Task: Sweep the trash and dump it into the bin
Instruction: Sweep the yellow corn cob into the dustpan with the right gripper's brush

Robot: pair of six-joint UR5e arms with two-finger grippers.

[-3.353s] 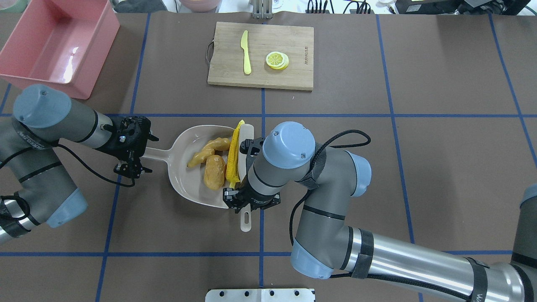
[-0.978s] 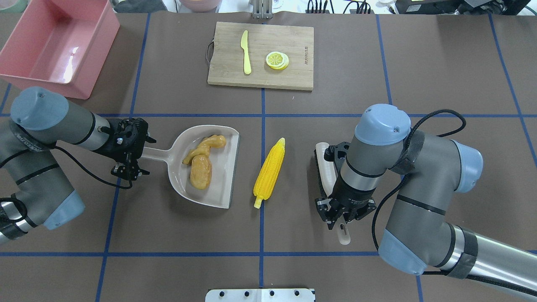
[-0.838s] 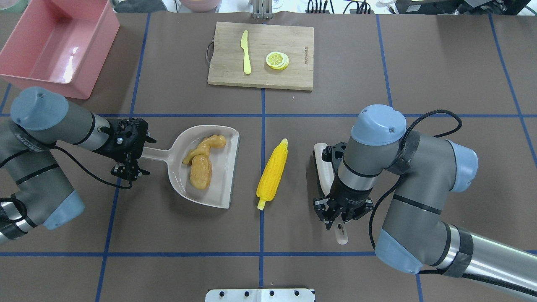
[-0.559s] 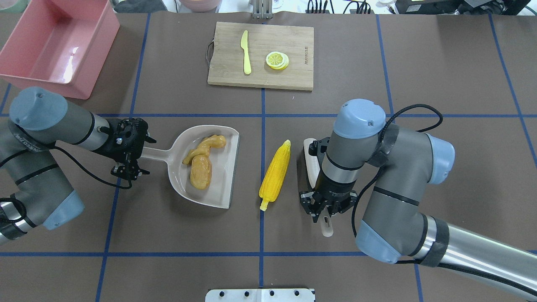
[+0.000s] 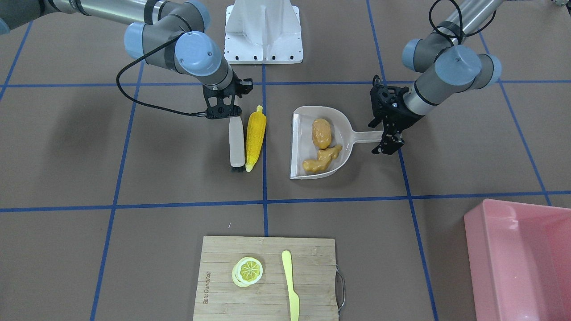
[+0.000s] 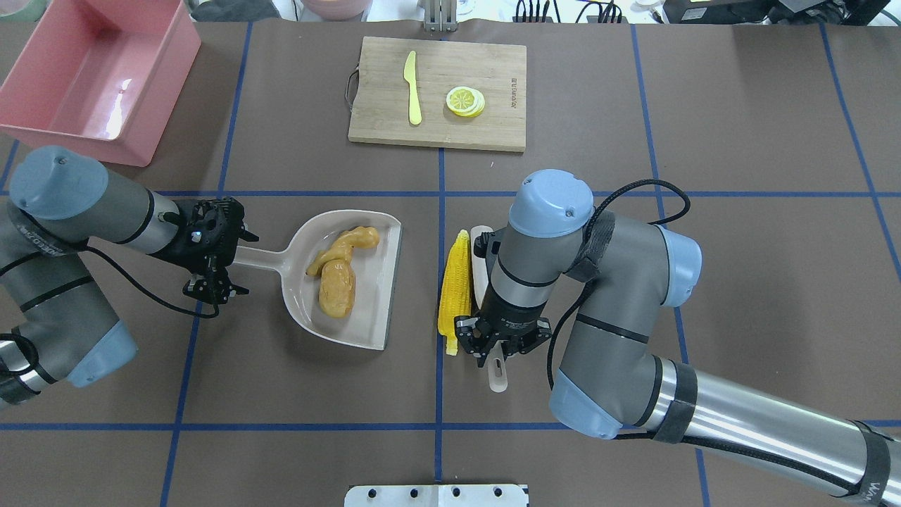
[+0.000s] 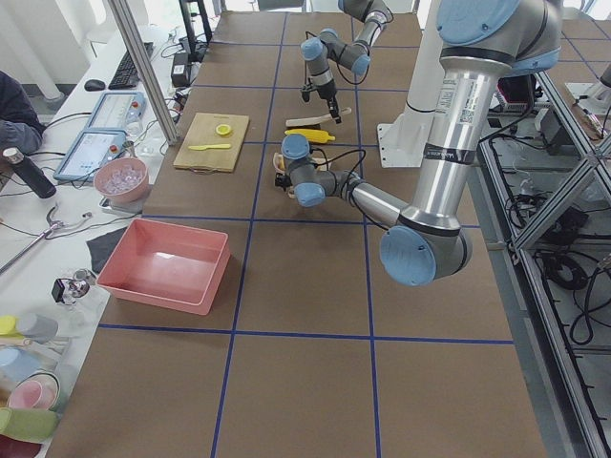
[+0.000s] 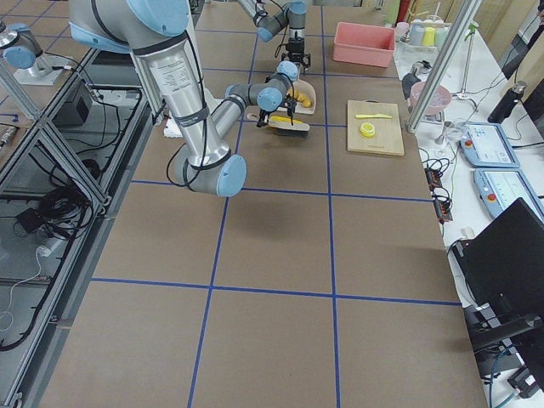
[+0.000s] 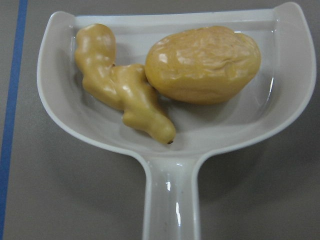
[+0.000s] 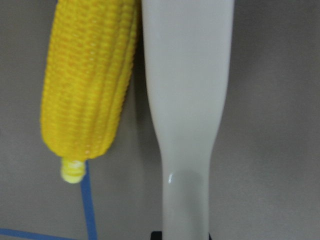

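The yellow corn cob (image 6: 454, 289) lies on the table right of the beige dustpan (image 6: 366, 320), a gap between them. The brown potato (image 6: 336, 287) and tan ginger root (image 6: 345, 246) lie in the pan, also in the left wrist view (image 9: 202, 62). My left gripper (image 6: 224, 262) is open at the dustpan handle. My right gripper (image 6: 498, 340) is shut on a white brush (image 6: 481, 243), whose side lies along the corn (image 10: 90, 75). The pink bin (image 6: 70, 137) stands far left, apart from both arms.
A wooden cutting board (image 6: 436, 91) with a pale yellow knife (image 6: 412, 88) and a lemon slice (image 6: 464, 101) lies at the back middle. The robot's white base plate (image 6: 436, 495) is at the near edge.
My right arm has moved left with the brush, from well right of the corn to touching it; the corn has turned straighter and shifted slightly. The left arm and dustpan have stayed put.
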